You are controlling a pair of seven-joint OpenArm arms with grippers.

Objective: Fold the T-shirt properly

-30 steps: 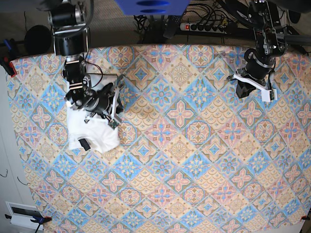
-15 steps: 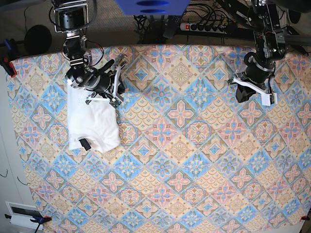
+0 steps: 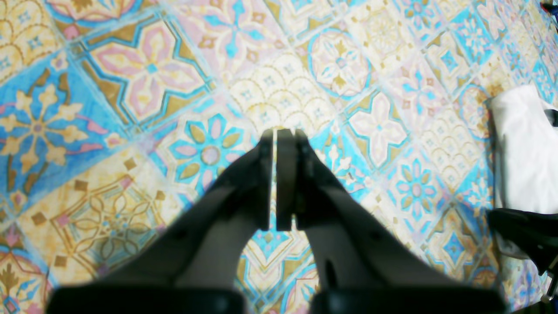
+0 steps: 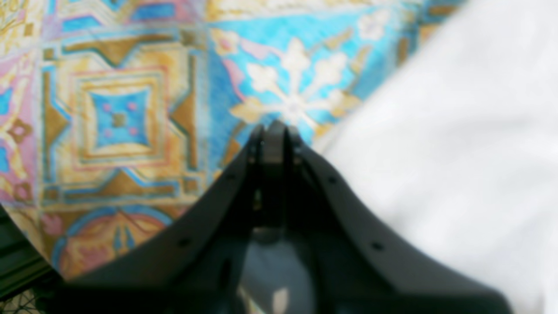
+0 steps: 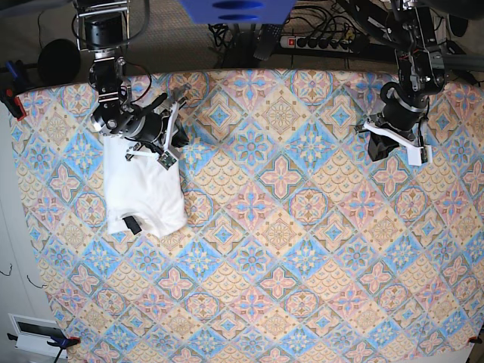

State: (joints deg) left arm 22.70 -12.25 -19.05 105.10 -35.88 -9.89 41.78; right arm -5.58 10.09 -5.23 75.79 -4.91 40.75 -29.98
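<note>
The white T-shirt (image 5: pixel 144 190) lies folded into a compact rectangle at the table's left, its small dark neck label (image 5: pixel 131 224) on top near the front edge; the print is hidden. It also shows in the left wrist view (image 3: pixel 525 152) at far right and in the right wrist view (image 4: pixel 457 144) as blurred white cloth. My right gripper (image 5: pixel 172 144) is shut and empty, just past the shirt's far right corner; in its wrist view (image 4: pixel 272 131) the jaws are closed beside the cloth edge. My left gripper (image 5: pixel 378 147) is shut and empty over bare cloth at the far right (image 3: pixel 279 135).
A patterned tablecloth (image 5: pixel 287 249) covers the whole table. A power strip and cables (image 5: pixel 318 39) lie behind the back edge. A blue object (image 5: pixel 236 9) hangs at top centre. Clamps (image 5: pixel 13 102) sit at the left edge.
My right arm has drawn back from on top of the shirt toward the table's far edge, uncovering the folded shirt. The left arm has barely moved.
</note>
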